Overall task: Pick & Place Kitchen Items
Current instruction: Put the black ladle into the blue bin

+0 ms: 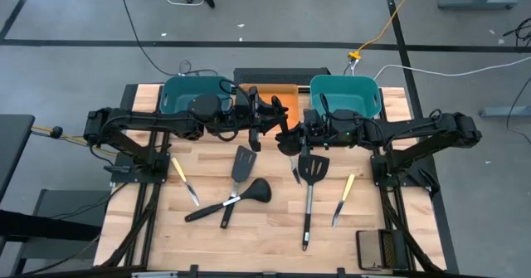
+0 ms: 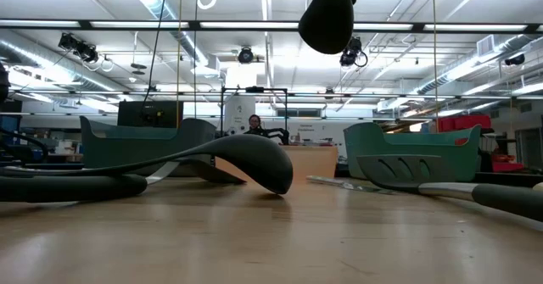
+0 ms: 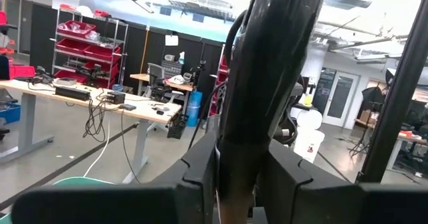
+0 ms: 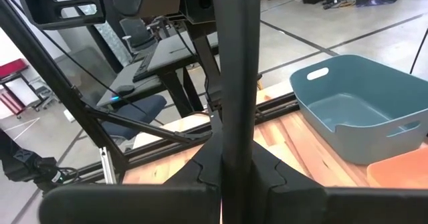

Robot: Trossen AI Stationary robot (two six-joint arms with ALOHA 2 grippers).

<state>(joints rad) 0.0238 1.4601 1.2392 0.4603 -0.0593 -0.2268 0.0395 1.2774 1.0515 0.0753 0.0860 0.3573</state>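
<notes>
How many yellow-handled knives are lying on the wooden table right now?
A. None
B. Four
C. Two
C. The high view shows one yellow-handled knife near the table's left side and another yellow-handled knife near its right side, both flat on the wooden table.

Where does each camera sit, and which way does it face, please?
High view: above the table, looking straight down; both arms show, meeting mid-table.
Low view: at tabletop height, looking level into the room; only the raised ladle hangs at top, no arm clearly.
Left wrist view: on the left wrist, facing the room; left pincer grips the ladle.
Right wrist view: on the right wrist, facing a teal bin; right pincer grips the ladle.
Shared: both wrist views show that ladle.
</notes>
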